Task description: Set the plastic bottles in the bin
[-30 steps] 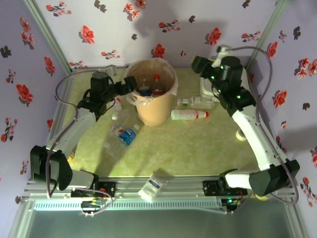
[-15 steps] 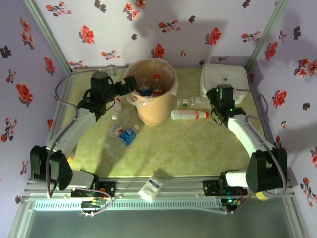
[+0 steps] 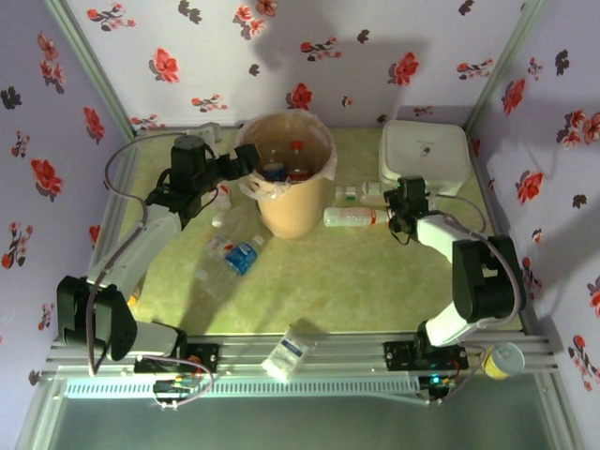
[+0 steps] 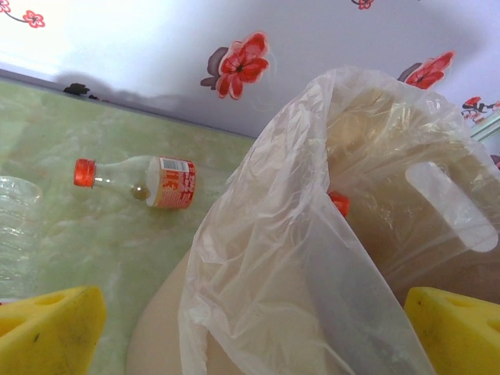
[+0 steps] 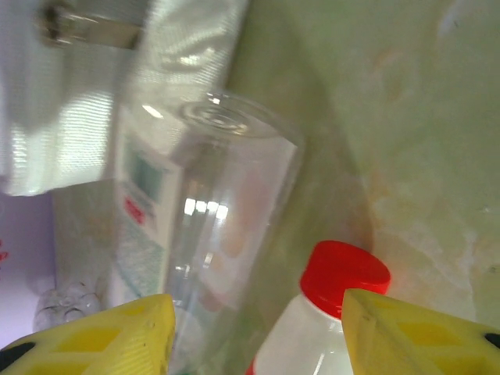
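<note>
The bin (image 3: 298, 214) stands at the middle back of the table (image 3: 337, 281), lined with a clear plastic bag (image 4: 273, 258) that spills over its rim. Two bottles inside the bin (image 3: 284, 161) stand upright, one with a red cap.

The left gripper (image 3: 246, 161) hangs at the bin's left rim. In the left wrist view its jaws are apart, the yellow fingertips (image 4: 47, 332) at the bottom corners with only the bag and the bin wall between them. Beyond, a red-labelled bottle (image 4: 137, 176) lies on its side on the table, beside the bin.

The right gripper (image 3: 394, 217) is low over the table to the right of the bin, in front of the white box (image 3: 424, 155). It is at the cap end of a red-capped bottle (image 3: 354, 217) that lies on its side. From the right wrist view the jaws are apart, the bottle's neck and red cap (image 5: 344, 273) between the yellow fingers (image 5: 422, 332) with a clear gap only on the left side. Just past it lies a clear bottle (image 5: 226, 211).

A blue-labelled bottle (image 3: 242, 255) lies on the table in front of the bin's left side, with a crushed clear bottle (image 3: 228, 221) near it. A small carton (image 3: 286, 352) rests on the front rail.
</note>
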You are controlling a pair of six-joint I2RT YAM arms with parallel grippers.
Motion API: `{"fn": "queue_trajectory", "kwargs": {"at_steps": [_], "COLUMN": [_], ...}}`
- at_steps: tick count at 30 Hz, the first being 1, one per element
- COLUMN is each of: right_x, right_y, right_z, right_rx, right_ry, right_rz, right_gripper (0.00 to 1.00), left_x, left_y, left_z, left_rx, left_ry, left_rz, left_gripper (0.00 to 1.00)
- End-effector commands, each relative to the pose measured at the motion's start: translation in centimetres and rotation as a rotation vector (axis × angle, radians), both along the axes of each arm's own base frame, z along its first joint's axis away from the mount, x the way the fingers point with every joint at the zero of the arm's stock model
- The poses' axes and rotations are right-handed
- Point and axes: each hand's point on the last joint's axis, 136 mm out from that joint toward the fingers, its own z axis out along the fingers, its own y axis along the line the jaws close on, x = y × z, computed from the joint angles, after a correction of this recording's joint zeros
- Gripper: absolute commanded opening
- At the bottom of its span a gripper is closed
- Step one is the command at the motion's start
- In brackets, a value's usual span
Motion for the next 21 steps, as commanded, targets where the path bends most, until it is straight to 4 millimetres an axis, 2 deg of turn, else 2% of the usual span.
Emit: {"fn": "queue_trajectory", "kwargs": {"at_steps": [1, 6, 11, 21], "right_x": [0.3, -0.3, -1.0, 0.3], "right_y": [0.3, 0.6, 1.1, 2.8], "right_z": [-0.3, -0.7, -2.0, -3.6], "right_rx": [0.066, 0.090, 0.141, 0.199], "right_ry": [-0.021, -0.011, 0.002, 0.022], "right_rz": [-0.033, -0.030, -0.039, -0.013], "right_gripper": [0.58, 0.58, 0.58, 0.58], "left_x": [-0.5, -0.4, -0.4, -0.3], "left_y": [-0.2, -0.2, -0.2, -0.2], "left_z": [1.1, 1.1, 0.7, 0.3], "left_rx": [-0.019, -0.020, -0.022, -0.024], "left_ry": [-0.023, -0.022, -0.019, -0.012], "left_rz": [-0.015, -0.014, -0.011, -0.006], "left_gripper": [0.98, 0.98, 0.99, 0.99]}}
